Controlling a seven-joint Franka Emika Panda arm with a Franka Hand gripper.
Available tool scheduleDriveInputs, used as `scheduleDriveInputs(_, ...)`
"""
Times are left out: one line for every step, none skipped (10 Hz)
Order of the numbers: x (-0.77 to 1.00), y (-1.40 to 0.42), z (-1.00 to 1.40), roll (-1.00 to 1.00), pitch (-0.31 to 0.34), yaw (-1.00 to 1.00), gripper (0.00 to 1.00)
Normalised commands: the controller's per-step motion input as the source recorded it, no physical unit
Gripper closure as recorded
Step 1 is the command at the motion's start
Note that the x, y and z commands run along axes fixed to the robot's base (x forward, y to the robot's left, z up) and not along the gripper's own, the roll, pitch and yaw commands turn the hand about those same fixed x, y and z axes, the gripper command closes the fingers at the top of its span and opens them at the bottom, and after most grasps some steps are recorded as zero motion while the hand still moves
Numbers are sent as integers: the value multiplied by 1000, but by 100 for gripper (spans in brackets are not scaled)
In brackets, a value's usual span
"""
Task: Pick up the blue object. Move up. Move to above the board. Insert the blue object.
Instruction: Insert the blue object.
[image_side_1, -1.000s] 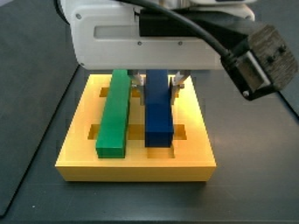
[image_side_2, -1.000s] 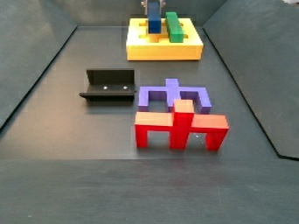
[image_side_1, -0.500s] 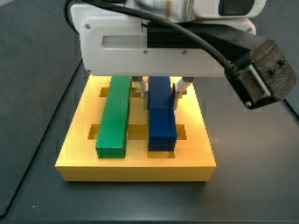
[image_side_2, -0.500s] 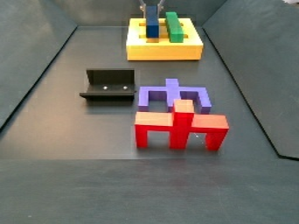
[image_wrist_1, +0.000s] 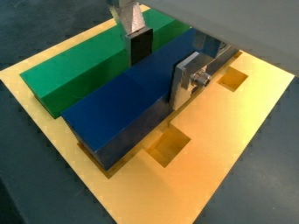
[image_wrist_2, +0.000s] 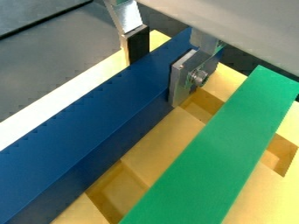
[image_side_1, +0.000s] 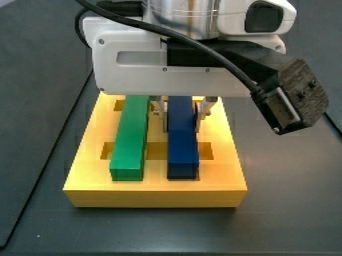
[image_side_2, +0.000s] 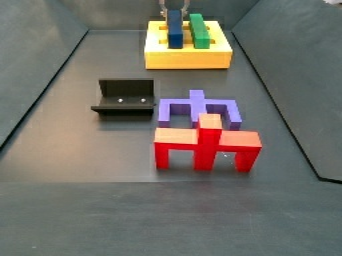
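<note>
The blue object (image_side_1: 183, 145) lies flat in a lengthwise groove of the yellow board (image_side_1: 154, 190), beside the green bar (image_side_1: 128, 135). My gripper (image_side_1: 183, 108) hangs just over the bar's far half, one finger on each long side. In both wrist views the fingers straddle the blue object (image_wrist_1: 128, 105) (image_wrist_2: 93, 131). The dark-padded finger (image_wrist_2: 138, 54) rests against the bar's side, so the gripper (image_wrist_1: 163, 63) is closed on it. In a side view the board (image_side_2: 187, 58) sits at the far end of the floor, with the blue object (image_side_2: 174, 33) on it.
The fixture (image_side_2: 123, 98) stands on the dark floor left of centre. A purple block and a red piece (image_side_2: 207, 145) lie nearer the camera. Square cut-outs (image_wrist_1: 170, 147) show in the board beside the blue bar.
The blue object has sunk lower into the board's groove. The gripper body has come down a little with it, and the fingers still press on the bar.
</note>
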Motion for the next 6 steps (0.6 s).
scheduleDriveInputs(100, -11, -154, 0, -3, 0, 100)
scheduleDriveInputs(197, -20, -91, 0, 0, 0, 100)
scheduleDriveInputs(149, -49, -140, 0, 0, 0, 100)
scheduleDriveInputs(154, -51, -131, 0, 0, 0, 100)
scheduleDriveInputs(57, -14, -200, 0, -11, 0, 100)
scheduleDriveInputs(0, 0, -303, -24, -56, 0, 100)
